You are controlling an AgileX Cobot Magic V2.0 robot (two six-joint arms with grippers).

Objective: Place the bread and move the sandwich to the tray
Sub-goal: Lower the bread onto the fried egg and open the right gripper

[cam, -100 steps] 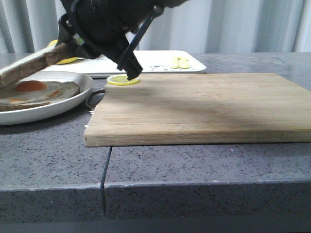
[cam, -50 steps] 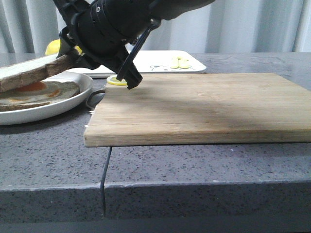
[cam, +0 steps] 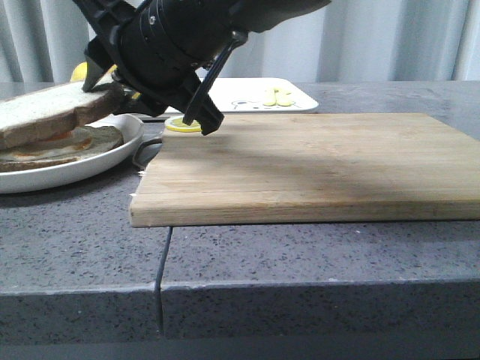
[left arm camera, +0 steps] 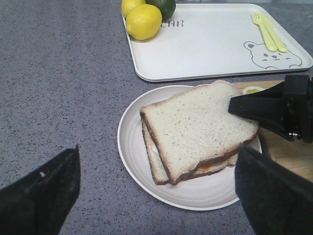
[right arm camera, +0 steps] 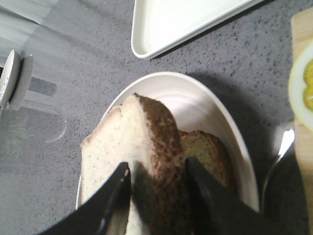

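The bread (cam: 45,112) lies nearly flat on the egg-topped slice (cam: 90,141) on the round white plate (cam: 75,169) at the left. My right gripper (cam: 105,90) reaches in from the right and is opening around the bread's near edge. In the right wrist view its fingers (right arm camera: 156,169) straddle the brown crust (right arm camera: 161,147). The left wrist view shows the bread (left arm camera: 195,127) covering the sandwich (left arm camera: 154,164), with a little yolk showing. My left gripper (left arm camera: 156,196) is open and empty over the table beside the plate (left arm camera: 142,181). The tray (left arm camera: 210,44) lies behind the plate.
A wooden board (cam: 315,161) fills the middle and right of the table. A lemon slice (cam: 184,125) sits on its far left corner, and a metal handle (cam: 146,154) lies between board and plate. Lemons (left arm camera: 143,20) and a yellow fork (left arm camera: 269,32) sit on the tray.
The right gripper has lowered the bread from a tilted, raised position onto the egg-topped slice. The egg yolk is now almost covered.
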